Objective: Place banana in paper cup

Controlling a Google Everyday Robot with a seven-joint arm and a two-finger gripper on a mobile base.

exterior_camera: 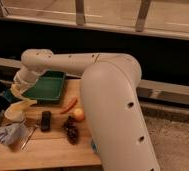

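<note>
The pale yellow banana point(22, 105) hangs from my gripper point(17, 93) at the left end of the wooden table. The gripper is shut on the banana's upper end. The banana's lower end is just above the rim of the white paper cup point(13, 117), which stands near the table's left edge. Whether the banana touches the cup I cannot tell. My white arm reaches across the table from the lower right and hides its right part.
A green tray point(47, 86) lies behind the cup. An orange carrot point(69, 105), an apple point(78, 114), a black object point(46, 120), dark grapes point(71, 130), a crumpled cloth point(8, 134) and a utensil point(28, 136) lie on the wooden table point(53, 150).
</note>
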